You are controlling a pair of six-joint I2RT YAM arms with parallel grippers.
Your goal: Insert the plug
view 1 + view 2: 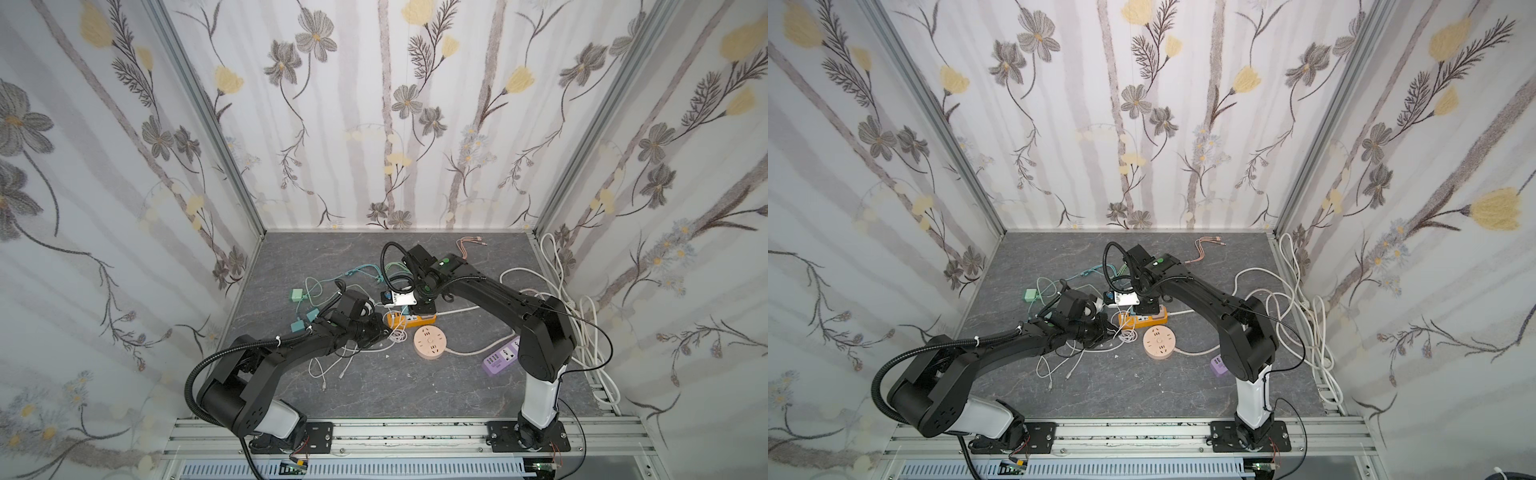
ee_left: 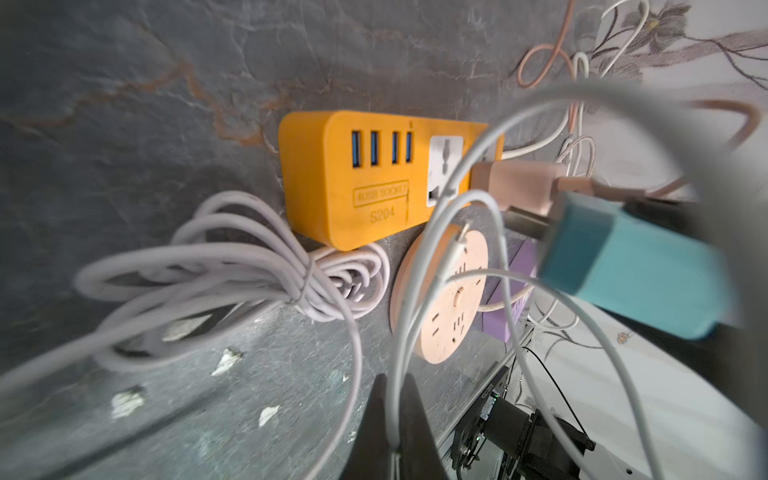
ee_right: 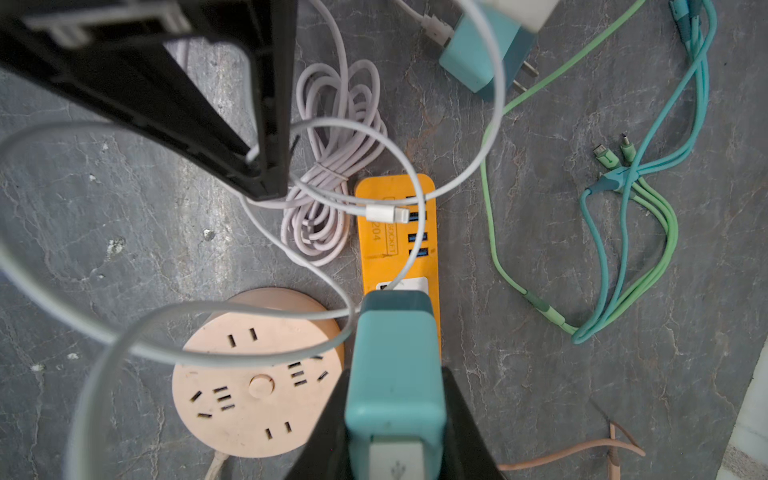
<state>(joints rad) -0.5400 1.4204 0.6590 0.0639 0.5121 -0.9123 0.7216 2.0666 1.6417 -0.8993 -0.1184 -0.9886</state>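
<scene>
Two grippers, both clamped. The right gripper (image 3: 395, 372) pinches the teal charger plug (image 3: 395, 332) directly over the orange power strip (image 3: 374, 266), at its white socket (image 3: 415, 284). The left gripper (image 3: 266, 183), nearby, nips a white cable (image 3: 376, 214).

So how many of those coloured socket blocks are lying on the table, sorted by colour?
Orange strip: 1
Peach round block: 1
Purple strip: 1
Total: 3
</scene>
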